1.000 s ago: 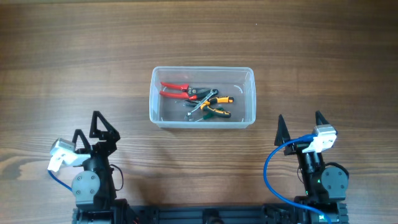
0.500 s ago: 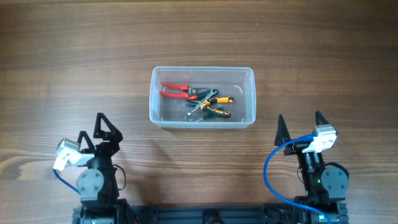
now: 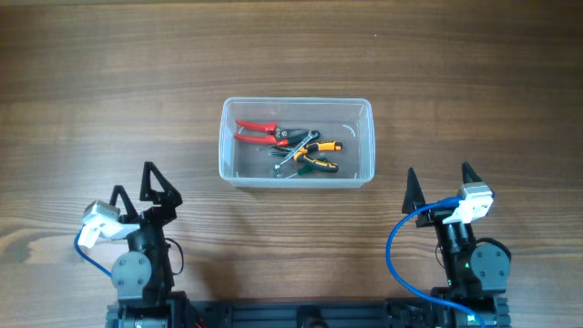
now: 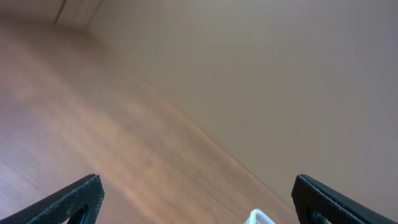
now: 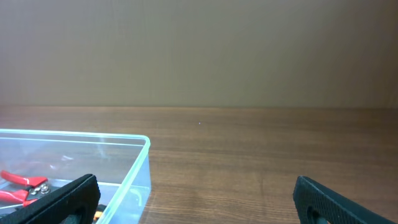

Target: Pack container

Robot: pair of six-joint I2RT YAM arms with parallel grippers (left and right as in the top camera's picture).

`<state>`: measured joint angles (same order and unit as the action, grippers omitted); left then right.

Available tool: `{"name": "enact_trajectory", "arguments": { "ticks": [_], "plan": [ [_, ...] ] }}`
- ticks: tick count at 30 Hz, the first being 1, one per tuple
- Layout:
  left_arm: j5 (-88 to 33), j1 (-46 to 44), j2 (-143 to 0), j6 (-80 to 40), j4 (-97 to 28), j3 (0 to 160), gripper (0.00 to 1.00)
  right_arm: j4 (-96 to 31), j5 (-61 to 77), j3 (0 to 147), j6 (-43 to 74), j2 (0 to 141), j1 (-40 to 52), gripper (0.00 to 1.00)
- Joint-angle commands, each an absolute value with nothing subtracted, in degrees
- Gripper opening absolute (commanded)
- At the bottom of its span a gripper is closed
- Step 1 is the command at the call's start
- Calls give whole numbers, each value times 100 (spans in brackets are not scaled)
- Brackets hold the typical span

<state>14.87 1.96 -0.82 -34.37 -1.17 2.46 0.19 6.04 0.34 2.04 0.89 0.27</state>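
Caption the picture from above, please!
Tools lie inside the clear container; left gripper and right gripper sit open, away from it.

We log the container [image 3: 353, 137] at the middle of the table [image 3: 474, 73], hand tools [image 3: 296, 151] lying inside it. The left gripper [image 3: 132, 179] stands before it leftward, the right gripper [image 3: 438, 169] before it rightward, both apart from it.
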Motion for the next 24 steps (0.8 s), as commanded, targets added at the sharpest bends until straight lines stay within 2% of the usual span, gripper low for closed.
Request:
{"name": "enact_trajectory", "arguments": {
  "ticks": [1, 11, 17, 24],
  "plan": [
    [1168, 154, -16, -2003, 180, 180, 100, 45, 687, 32, 154, 14, 1, 100],
    [152, 154, -16, -464, 54, 32, 100, 43, 687, 32, 154, 14, 3, 100],
    [132, 154, -16, -440, -95, 32, 100, 43, 690, 32, 152, 14, 3, 100],
    [130, 156, -16, 213, -416, 32, 100, 43, 687, 32, 154, 14, 3, 100]
  ]
}}
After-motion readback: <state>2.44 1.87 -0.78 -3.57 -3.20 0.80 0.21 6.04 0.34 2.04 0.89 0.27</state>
